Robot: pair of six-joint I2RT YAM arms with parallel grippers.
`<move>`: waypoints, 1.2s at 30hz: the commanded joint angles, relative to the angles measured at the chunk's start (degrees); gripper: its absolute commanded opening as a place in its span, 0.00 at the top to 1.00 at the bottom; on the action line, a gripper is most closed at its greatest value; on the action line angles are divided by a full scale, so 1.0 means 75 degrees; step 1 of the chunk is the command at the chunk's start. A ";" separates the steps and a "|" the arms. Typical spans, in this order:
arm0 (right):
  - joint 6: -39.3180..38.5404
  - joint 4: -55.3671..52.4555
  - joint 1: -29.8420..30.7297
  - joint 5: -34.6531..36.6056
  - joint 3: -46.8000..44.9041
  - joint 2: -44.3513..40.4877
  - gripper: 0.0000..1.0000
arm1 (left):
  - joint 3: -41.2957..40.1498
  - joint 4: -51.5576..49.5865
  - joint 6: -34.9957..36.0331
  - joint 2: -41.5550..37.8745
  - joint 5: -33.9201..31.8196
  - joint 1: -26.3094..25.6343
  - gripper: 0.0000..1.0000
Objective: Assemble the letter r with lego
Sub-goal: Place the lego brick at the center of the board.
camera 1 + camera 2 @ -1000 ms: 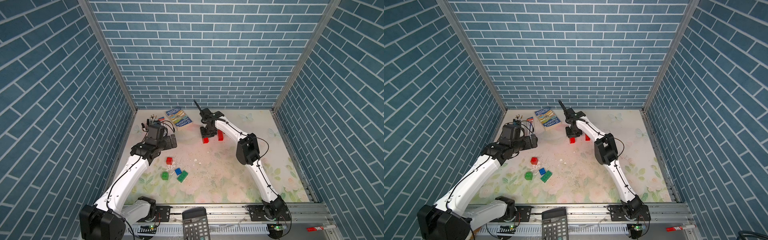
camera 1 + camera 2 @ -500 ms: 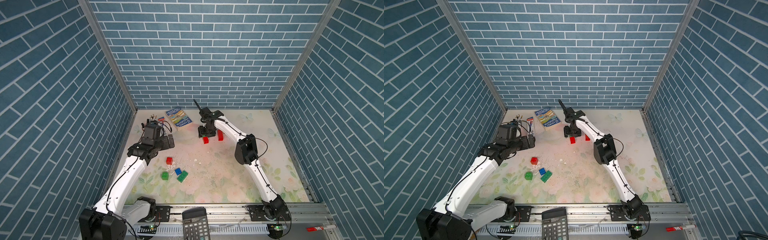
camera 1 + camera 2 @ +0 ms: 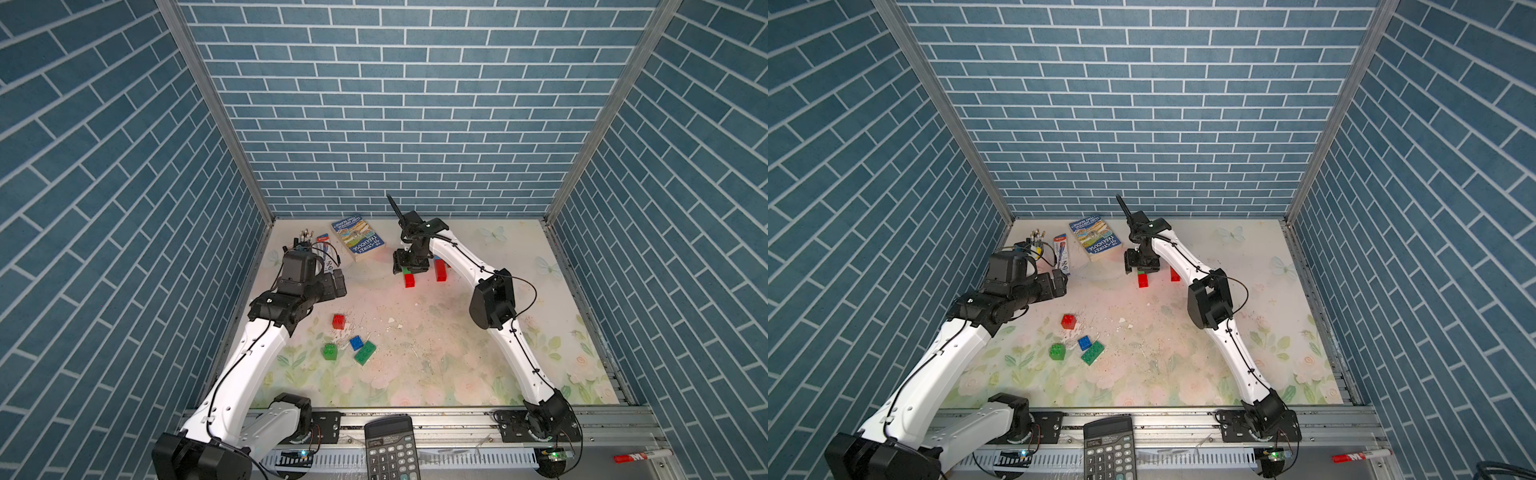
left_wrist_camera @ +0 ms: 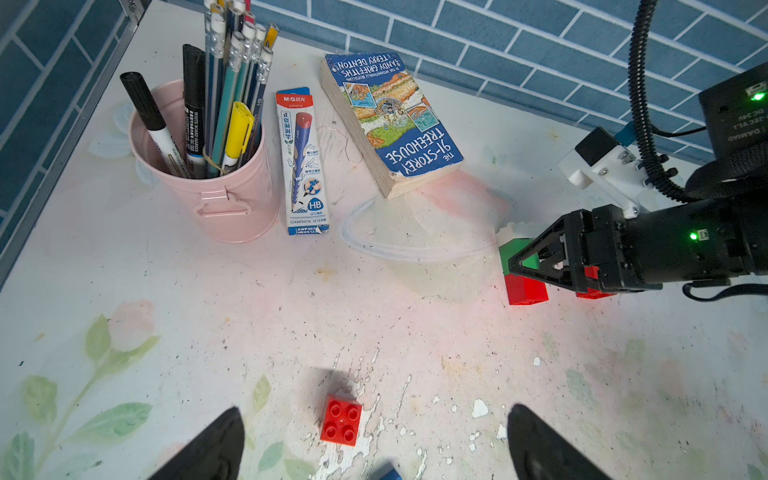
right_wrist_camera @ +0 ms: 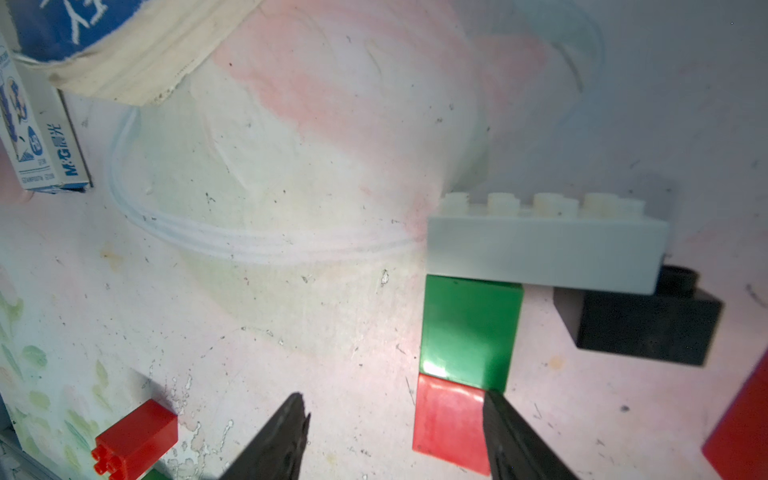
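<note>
**Left tool** (image 4: 374,413): jaws spread wide, empty, above a red square brick (image 4: 341,419) on the bench (image 4: 208,311).

**Right tool** (image 5: 392,399): jaws partly apart, nothing between them. One finger (image 5: 511,432) overlaps the red end of the lego column (image 5: 469,332); contact cannot be told.

**Lego column**: white, green, red, flat near the book (image 3: 357,239), with a black brick (image 5: 648,328) beside it.

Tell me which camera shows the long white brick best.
Right wrist view: the long white brick sits close, its studs and side clear. The left wrist view shows only a corner behind the right gripper; in both top views that gripper covers it.
</note>
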 commanded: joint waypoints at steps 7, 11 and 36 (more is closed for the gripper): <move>-0.0002 -0.0243 -0.0145 -0.0183 0.0196 -0.0739 0.31 | -0.0123 -0.0160 -0.0071 -0.0255 0.0113 0.0064 0.00; -0.0034 -0.0292 -0.0469 -0.0089 0.0014 -0.1301 0.31 | -0.0142 -0.0216 -0.0035 -0.0282 0.0167 0.0064 0.00; -0.0960 0.0467 -0.1407 0.0125 -0.6151 -0.5742 0.30 | -0.0759 -0.0915 -0.2009 0.0270 -0.1505 -0.2540 0.01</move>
